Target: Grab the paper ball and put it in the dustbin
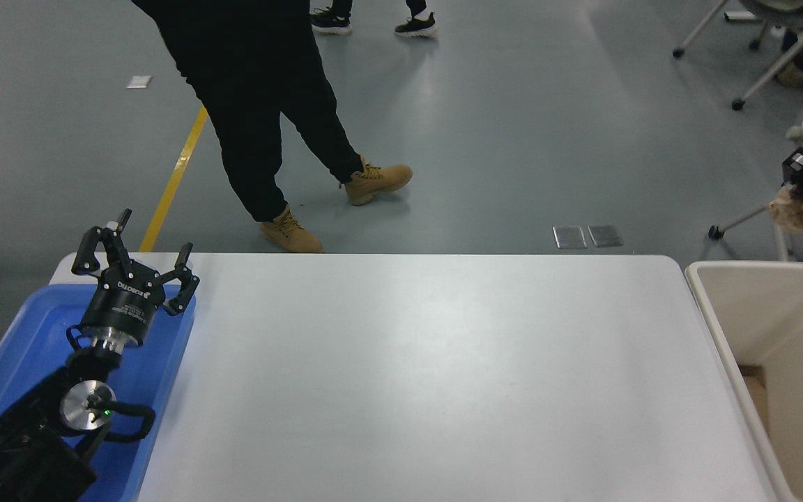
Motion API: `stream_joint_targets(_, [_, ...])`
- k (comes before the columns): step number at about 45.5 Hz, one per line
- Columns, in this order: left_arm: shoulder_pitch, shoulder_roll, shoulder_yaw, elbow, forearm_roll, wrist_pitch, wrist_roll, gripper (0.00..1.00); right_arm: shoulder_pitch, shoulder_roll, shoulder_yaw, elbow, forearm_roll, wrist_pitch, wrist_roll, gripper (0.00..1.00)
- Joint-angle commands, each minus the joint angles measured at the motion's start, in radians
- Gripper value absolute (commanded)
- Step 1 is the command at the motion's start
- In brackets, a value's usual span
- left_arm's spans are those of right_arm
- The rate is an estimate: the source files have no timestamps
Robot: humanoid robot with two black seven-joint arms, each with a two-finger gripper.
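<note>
My right gripper (800,183) comes in at the right edge, high above the far end of the dustbin (715,321). It is shut on the tan-brown paper ball (794,211), which hangs below its fingers, blurred. The dustbin is cream-beige and stands off the table's right end, open at the top. My left gripper (135,252) is parked open and empty at the lower left, over the blue tray (11,348).
The white table (429,376) fills the middle of the view. A person in black trousers and tan boots (290,230) walks just beyond its far edge. Another person's feet show at the top. Chair legs stand at the top right.
</note>
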Motion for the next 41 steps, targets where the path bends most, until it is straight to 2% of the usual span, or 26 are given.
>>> stream_joint_targets(1, [0.001, 0.0, 0.0, 0.0, 0.0, -0.001, 0.0, 0.98, -0.29, 0.022, 0.111, -0.126, 0.101, -0.189, 0.0, 0.0])
stream_joint_targets(10, [-0.001, 0.0, 0.0, 0.0, 0.0, -0.001, 0.0, 0.98, -0.42, 0.042, 0.238, -0.14, 0.107, -0.258, 0.0, 0.0])
stream_joint_targets(23, [-0.001, 0.0, 0.0, 0.0, 0.0, -0.001, 0.0, 0.98, -0.548, 0.12, 0.339, -0.234, 0.131, -0.278, 0.001, 0.0])
stream_joint_targets(37, [-0.001, 0.0, 0.0, 0.0, 0.0, -0.001, 0.0, 0.98, -0.571, 0.147, 0.338, -0.264, 0.131, -0.282, 0.001, 0.0])
stream_joint_targets(39, [-0.001, 0.0, 0.0, 0.0, 0.0, -0.001, 0.0, 0.98, -0.571, 0.151, 0.338, -0.264, 0.131, -0.282, 0.001, 0.11])
stream_joint_targets(41, [-0.001, 0.0, 0.0, 0.0, 0.0, 0.001, 0.0, 0.98, -0.571, 0.153, 0.338, -0.264, 0.13, -0.282, 0.001, 0.28])
